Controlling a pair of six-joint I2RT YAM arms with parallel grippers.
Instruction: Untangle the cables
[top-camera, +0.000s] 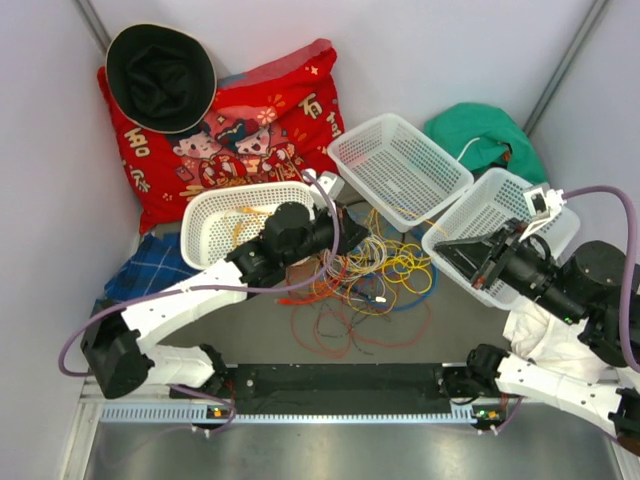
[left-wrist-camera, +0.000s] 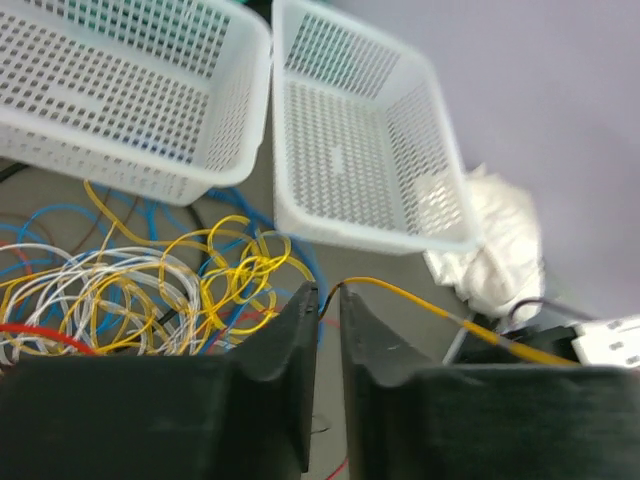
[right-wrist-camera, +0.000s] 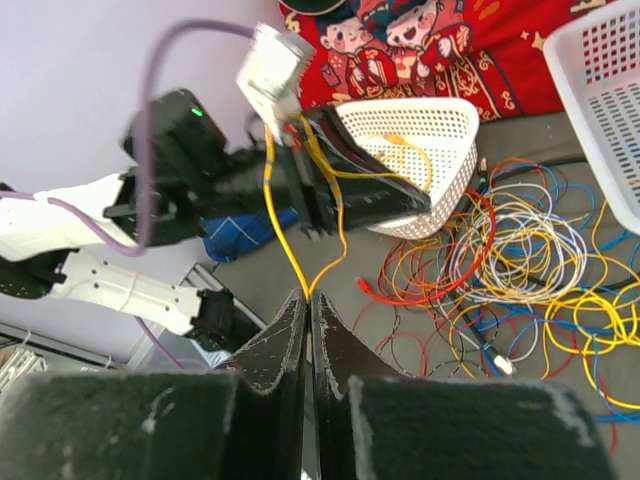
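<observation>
Where the grey table (top-camera: 450, 335) runs back to the wall, a red cushion (top-camera: 270, 120) printed with cartoon figures leans in the far left corner, with a black hat (top-camera: 160, 75) lying on its upper corner. Three white mesh baskets stand in front of it: an oval basket (top-camera: 200, 212) on the left, a middle basket (top-camera: 400, 170) set at an angle behind the centre, and a right basket (top-camera: 490, 210) touching the middle one.

Between the baskets, the cables (top-camera: 375, 275) lie in one loose heap on the table. Red and orange loops sprawl towards the near edge, while yellow, grey-white and blue coils overlap closer to the baskets. A few yellow and orange strands also lie inside the oval basket.

Of the two arms, the left one reaches from the near left to the heap's left edge, just beside the oval basket. The right one is bent over the near corner of the right basket.

At the left gripper (left-wrist-camera: 328, 296), the jaws stand narrow, pinching a yellow cable (left-wrist-camera: 420, 297) at the very tips. From there the strand runs off to the right, raised off the table. The right gripper (right-wrist-camera: 308, 300) is pressed closed on the same yellow cable, which leaves its tips and drops towards the left arm.
</observation>
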